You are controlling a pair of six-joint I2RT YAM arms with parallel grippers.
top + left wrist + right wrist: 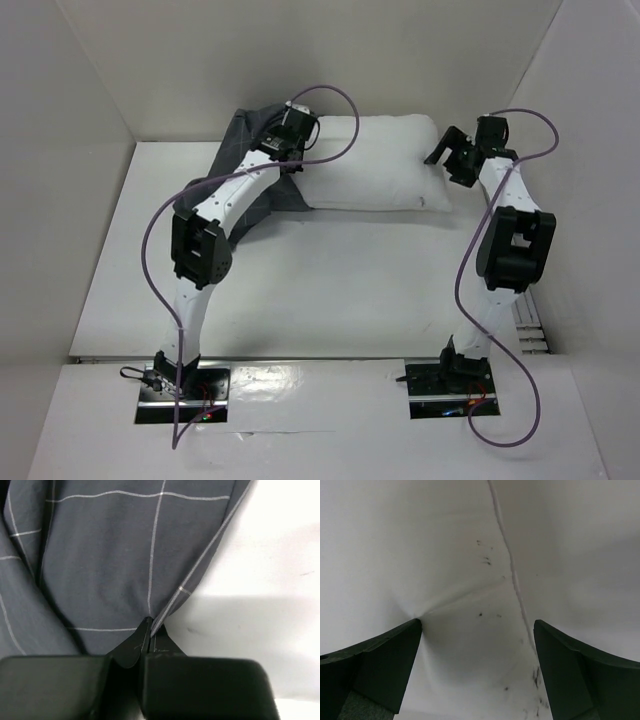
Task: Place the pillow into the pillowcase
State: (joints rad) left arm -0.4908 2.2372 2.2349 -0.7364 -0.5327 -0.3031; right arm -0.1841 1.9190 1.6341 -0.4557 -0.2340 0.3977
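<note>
Pinching the pillowcase [125, 555] hem at 11 o'clock with the left fingers [147, 642] closed; held the right fingers [452, 165] wide, gripping nothing, against the pillow [380, 165] at 12 o'clock on the tabletop [330, 290]. Barely started: sleeving left undone.

Pillowcase [236, 135] at left end of pillow [385, 165]
</note>
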